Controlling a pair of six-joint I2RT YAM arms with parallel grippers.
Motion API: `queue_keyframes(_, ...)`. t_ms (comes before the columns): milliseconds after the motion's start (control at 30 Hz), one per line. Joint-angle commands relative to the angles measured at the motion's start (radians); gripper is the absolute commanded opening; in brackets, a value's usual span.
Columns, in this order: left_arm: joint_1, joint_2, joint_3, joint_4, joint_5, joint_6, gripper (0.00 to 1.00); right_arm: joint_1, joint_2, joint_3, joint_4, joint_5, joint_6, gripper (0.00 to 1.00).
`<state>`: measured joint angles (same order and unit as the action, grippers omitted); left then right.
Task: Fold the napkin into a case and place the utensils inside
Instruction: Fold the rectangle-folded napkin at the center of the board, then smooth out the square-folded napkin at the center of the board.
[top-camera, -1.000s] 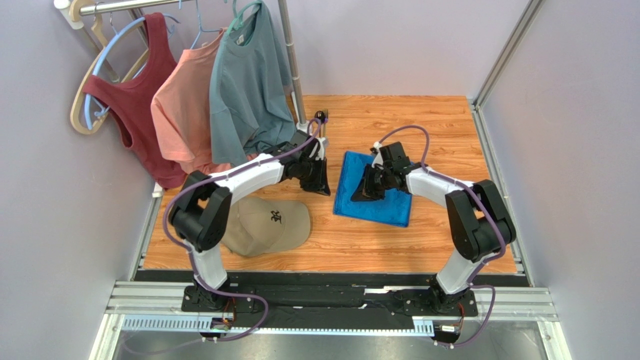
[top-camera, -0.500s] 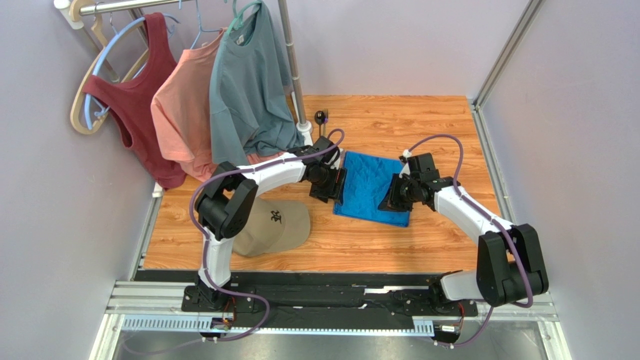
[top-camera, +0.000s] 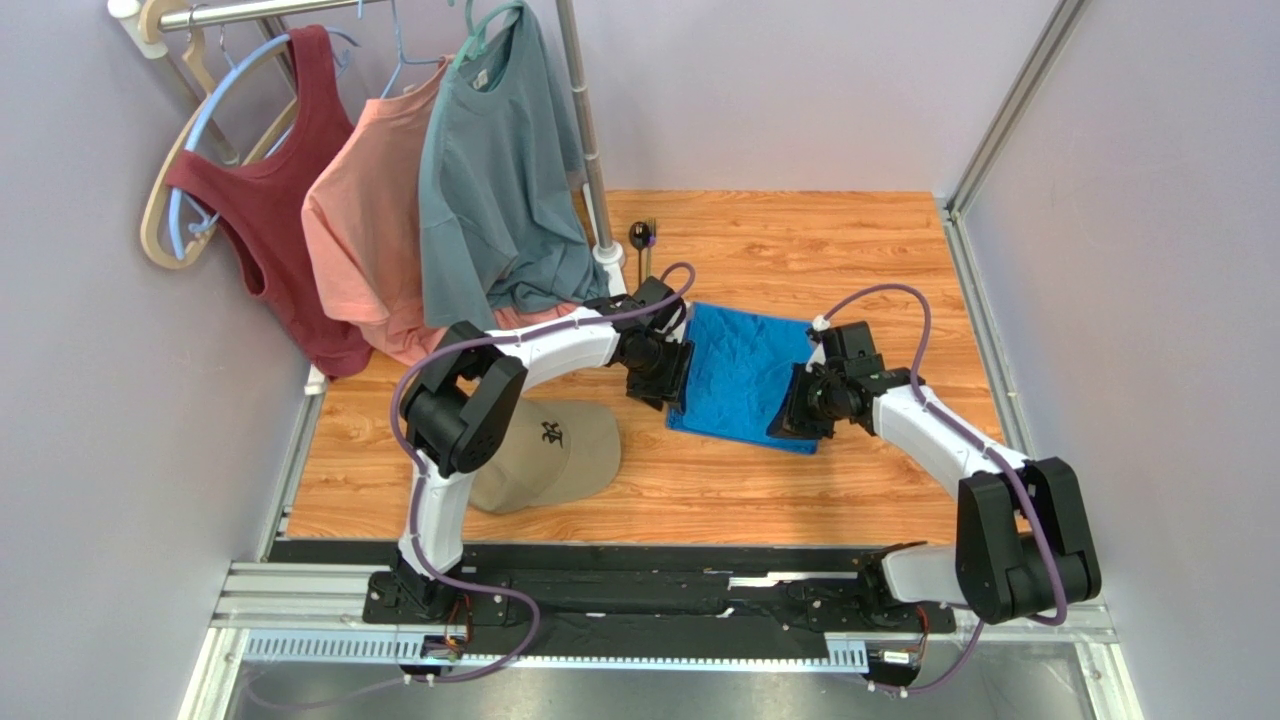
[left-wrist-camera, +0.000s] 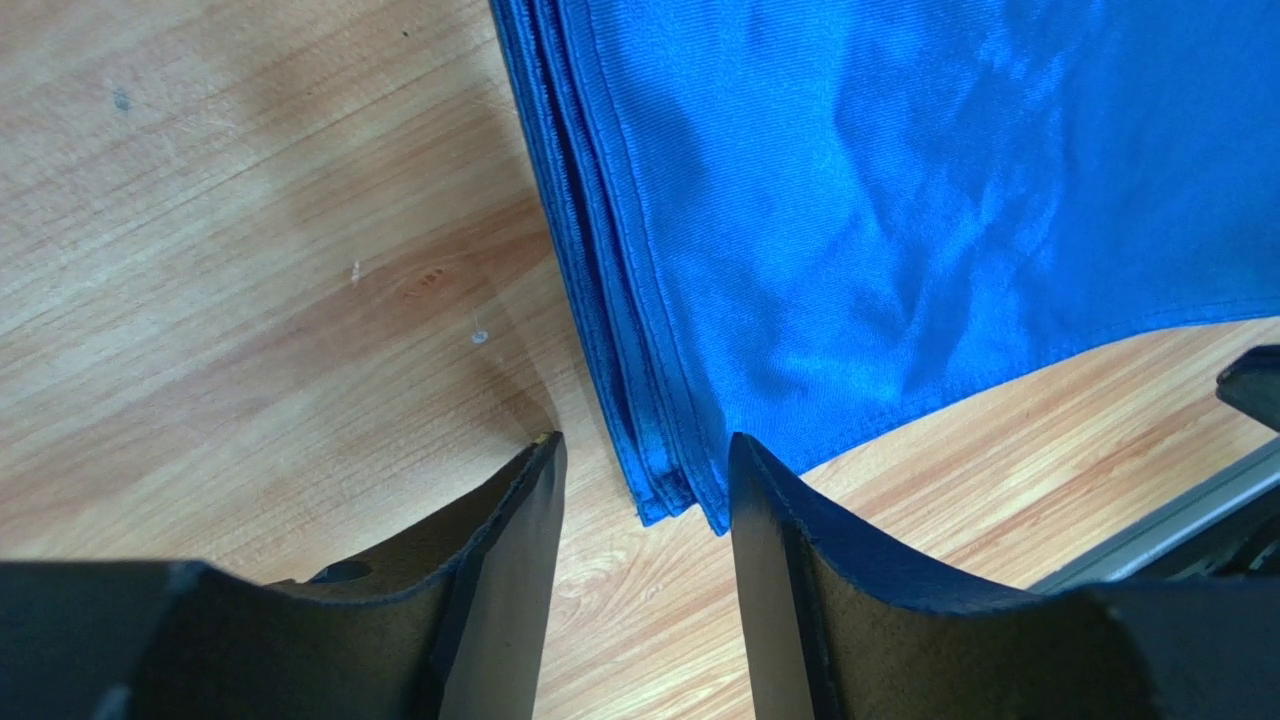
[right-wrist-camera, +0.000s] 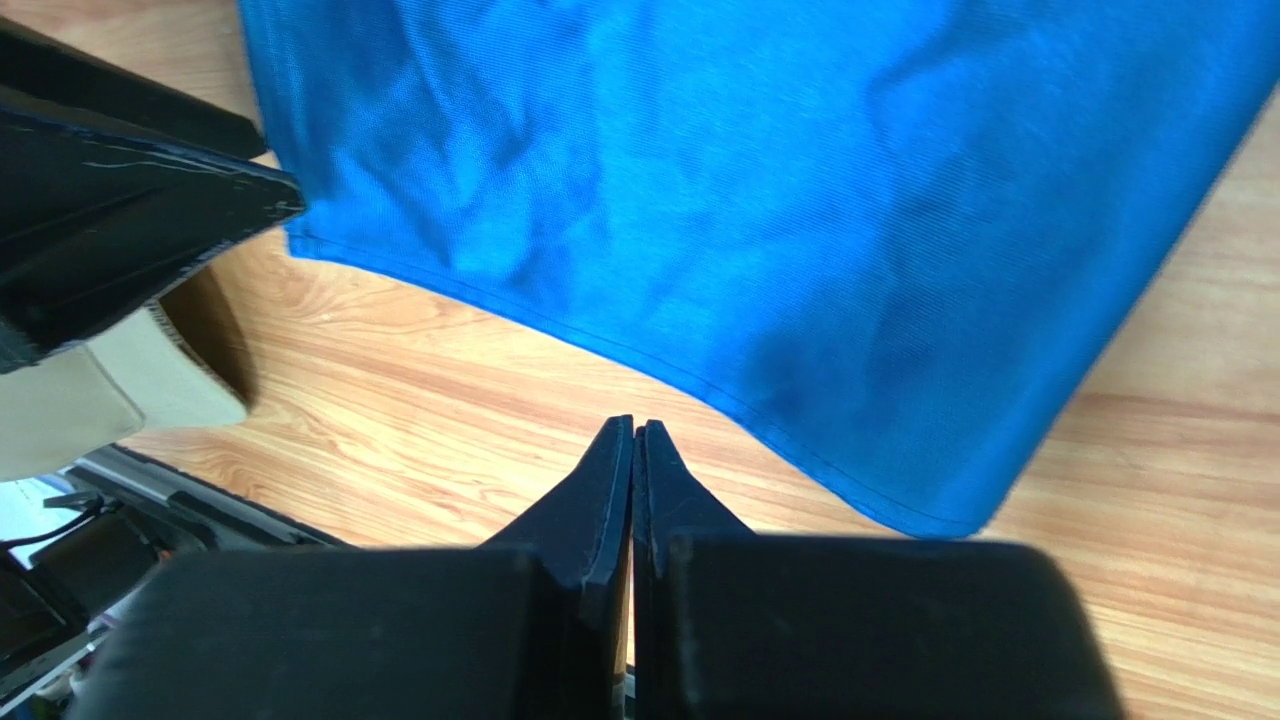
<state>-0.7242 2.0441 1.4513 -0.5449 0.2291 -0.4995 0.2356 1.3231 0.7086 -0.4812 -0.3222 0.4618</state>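
Observation:
The bright blue napkin (top-camera: 744, 375) lies folded in several layers on the wooden table. In the left wrist view its stacked edges (left-wrist-camera: 631, 375) run toward my left gripper (left-wrist-camera: 639, 465), which is open with its jaws either side of the napkin's corner, gripping nothing. The left gripper (top-camera: 669, 375) sits at the napkin's left edge. My right gripper (right-wrist-camera: 633, 435) is shut and empty, just off the napkin's near edge (right-wrist-camera: 781, 300); in the top view it (top-camera: 793, 417) is at the napkin's near right corner. A dark spoon (top-camera: 642, 240) lies by the rack pole. The fork is beside it.
A tan cap (top-camera: 549, 450) lies left of the napkin, also in the right wrist view (right-wrist-camera: 105, 390). A clothes rack pole (top-camera: 589, 150) stands behind, with a grey-teal T-shirt (top-camera: 496, 165), a pink top (top-camera: 368, 210) and a red top (top-camera: 263, 180) on hangers.
My right gripper has drawn off the napkin's middle to its near right corner. My left gripper has come in to the napkin's left edge. The napkin's top looks more rumpled.

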Motion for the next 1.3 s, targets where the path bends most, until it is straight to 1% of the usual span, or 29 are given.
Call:
queue_keyframes(0, -0.006, 0.001, -0.061, 0.023, 0.032, -0.004, 0.53, -0.038, -0.025, -0.023, 0.016, 0.038, -0.025, 0.0)
queue_keyframes(133, -0.006, 0.005, -0.085, 0.028, 0.056, 0.01, 0.5, -0.11, -0.019, -0.038, 0.021, 0.003, -0.022, 0.0)
queue_keyframes(233, -0.004, 0.007, -0.101, 0.026, 0.053, 0.018, 0.42, -0.134, -0.033, -0.041, 0.016, -0.003, -0.022, 0.0)
queue_keyframes(267, -0.003, 0.004, -0.12, 0.029, 0.038, 0.018, 0.29, -0.136, -0.039, -0.041, 0.015, -0.003, -0.022, 0.0)
queue_keyframes(300, -0.003, 0.001, -0.127, 0.034, 0.03, 0.018, 0.23, -0.139, -0.045, -0.04, 0.013, -0.003, -0.022, 0.0)
queue_keyframes(333, 0.0, -0.007, -0.135, 0.043, 0.029, 0.018, 0.2, -0.142, -0.048, -0.038, 0.012, -0.003, -0.018, 0.0)
queue_keyframes(533, 0.014, -0.019, -0.164, 0.059, 0.033, 0.024, 0.13, -0.168, -0.015, -0.031, 0.024, -0.027, -0.006, 0.0)
queue_keyframes(600, 0.012, -0.018, -0.167, 0.062, 0.044, 0.026, 0.08, -0.182, -0.001, -0.031, 0.033, -0.041, -0.002, 0.0)
queue_keyframes(633, 0.014, -0.016, -0.167, 0.063, 0.05, 0.027, 0.08, -0.196, 0.004, -0.031, 0.039, -0.057, 0.0, 0.0)
queue_keyframes(733, 0.014, -0.022, -0.172, 0.071, 0.067, 0.03, 0.13, -0.205, 0.027, -0.024, 0.062, -0.084, 0.009, 0.0)
queue_keyframes(833, 0.014, -0.032, -0.164, 0.076, 0.067, 0.033, 0.13, -0.205, 0.048, -0.024, 0.073, -0.1, 0.02, 0.0)
queue_keyframes(967, 0.014, -0.027, -0.138, 0.054, 0.062, 0.047, 0.12, -0.226, 0.045, -0.069, 0.07, -0.069, 0.014, 0.0)
queue_keyframes(1000, 0.014, -0.025, -0.137, 0.048, 0.058, 0.05, 0.11, -0.275, 0.042, -0.087, 0.07, -0.061, 0.009, 0.0)
queue_keyframes(1100, 0.014, -0.018, -0.144, 0.049, 0.047, 0.056, 0.11, -0.315, 0.042, -0.109, 0.072, -0.051, -0.002, 0.0)
queue_keyframes(1267, 0.014, -0.013, -0.135, 0.048, 0.058, 0.062, 0.09, -0.328, 0.082, -0.097, 0.066, -0.051, 0.018, 0.0)
